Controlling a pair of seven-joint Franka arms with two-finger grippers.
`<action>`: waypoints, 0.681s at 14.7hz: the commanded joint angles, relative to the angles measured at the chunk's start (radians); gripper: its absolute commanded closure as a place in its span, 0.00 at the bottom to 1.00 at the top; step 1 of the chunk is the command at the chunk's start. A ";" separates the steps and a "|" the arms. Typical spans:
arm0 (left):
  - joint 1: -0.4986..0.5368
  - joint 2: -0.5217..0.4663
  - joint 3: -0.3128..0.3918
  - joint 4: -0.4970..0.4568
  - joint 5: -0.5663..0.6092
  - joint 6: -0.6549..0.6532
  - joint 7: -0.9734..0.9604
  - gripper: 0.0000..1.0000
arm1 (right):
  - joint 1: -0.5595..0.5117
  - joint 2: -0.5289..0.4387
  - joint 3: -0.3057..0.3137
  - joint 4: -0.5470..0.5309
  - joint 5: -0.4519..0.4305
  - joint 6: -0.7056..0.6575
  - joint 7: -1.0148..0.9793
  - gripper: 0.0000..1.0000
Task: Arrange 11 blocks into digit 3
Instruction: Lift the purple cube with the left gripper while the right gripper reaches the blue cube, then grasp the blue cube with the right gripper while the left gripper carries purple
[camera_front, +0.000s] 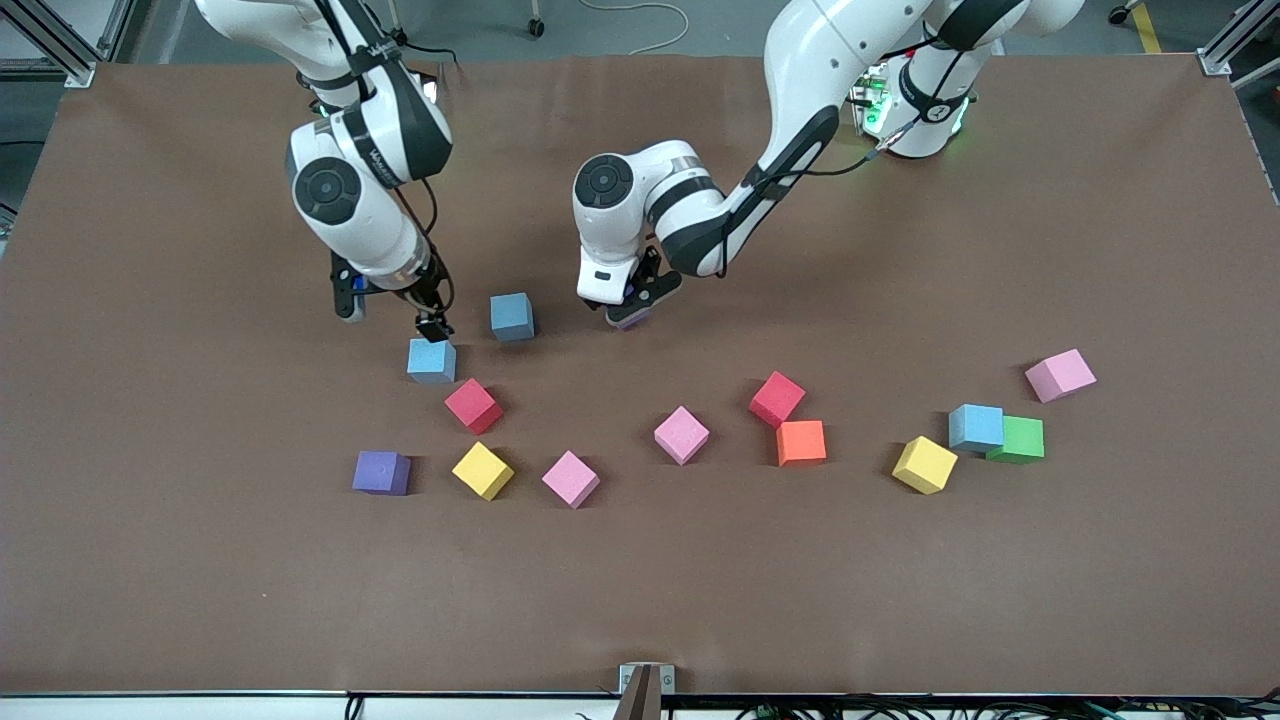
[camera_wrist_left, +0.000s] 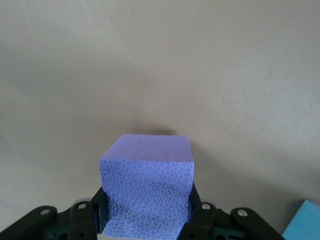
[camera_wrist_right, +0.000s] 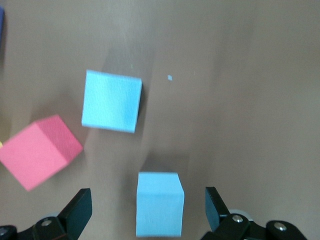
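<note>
Right gripper (camera_front: 432, 327), jaws spread wide, empty, moves high up toward blue cube (camera_front: 432, 361) on desk (camera_front: 640, 600), cube centred between fingers, slanting drop ahead. Left gripper (camera_front: 632, 305) clamps purple cube (camera_wrist_left: 146, 192) just above desk, beside second blue cube (camera_front: 512, 316).

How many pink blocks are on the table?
3. First pink cube toward the left arm's end; second pink cube near the middle; third pink cube nearest the front camera, beside a yellow cube. None looks hidden.
</note>
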 joint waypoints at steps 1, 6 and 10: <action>0.053 -0.159 -0.004 -0.112 0.022 -0.058 0.109 0.84 | 0.045 0.029 -0.007 -0.028 0.022 0.070 0.022 0.00; 0.102 -0.304 -0.019 -0.285 0.008 -0.042 0.215 0.85 | 0.114 0.152 -0.007 -0.028 0.066 0.205 0.028 0.00; 0.232 -0.327 -0.155 -0.434 0.010 0.129 0.218 0.85 | 0.131 0.192 -0.007 -0.020 0.078 0.245 0.040 0.00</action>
